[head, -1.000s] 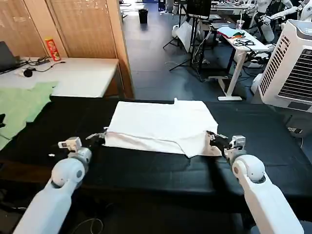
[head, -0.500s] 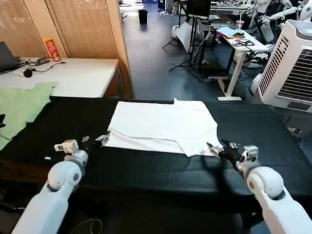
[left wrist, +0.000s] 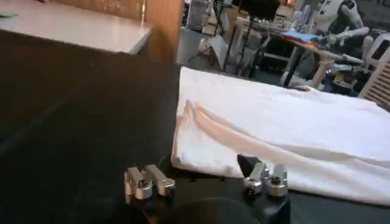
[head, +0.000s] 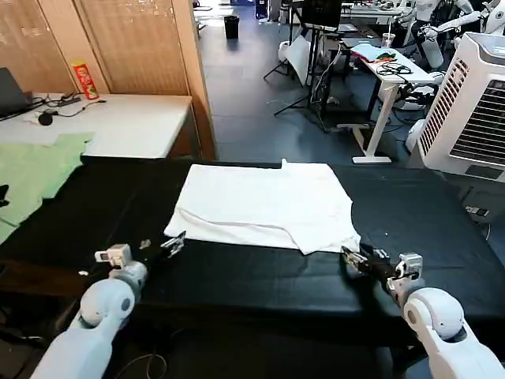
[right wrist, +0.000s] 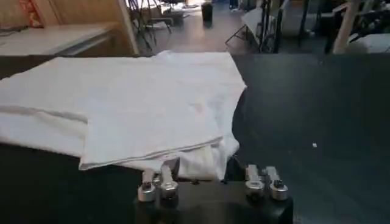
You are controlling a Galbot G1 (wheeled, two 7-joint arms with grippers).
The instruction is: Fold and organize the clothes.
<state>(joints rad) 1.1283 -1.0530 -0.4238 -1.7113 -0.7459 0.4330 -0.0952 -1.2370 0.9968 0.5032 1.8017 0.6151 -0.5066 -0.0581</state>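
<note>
The clothes are one white T-shirt (head: 264,204), folded into a wide rectangle flat on the black table (head: 260,276), with a folded flap along its near edge. My left gripper (head: 160,244) sits just off the shirt's near left corner, open, with nothing between its fingers (left wrist: 149,181). My right gripper (head: 363,257) is a little clear of the near right corner, also open. In the right wrist view the shirt's corner (right wrist: 201,159) lies just ahead of the right gripper (right wrist: 209,184). From the left wrist, the shirt's edge (left wrist: 207,159) lies just beyond the left gripper (left wrist: 207,181).
A light green cloth (head: 31,174) lies at the table's far left. Behind it stands a white table (head: 118,122) with a red can (head: 84,79). A white air cooler (head: 473,103) stands at the right. Bare black tabletop surrounds the shirt.
Both grippers have let go of the shirt's near corners and drawn back toward me. The shirt's near edge now lies flat on the table.
</note>
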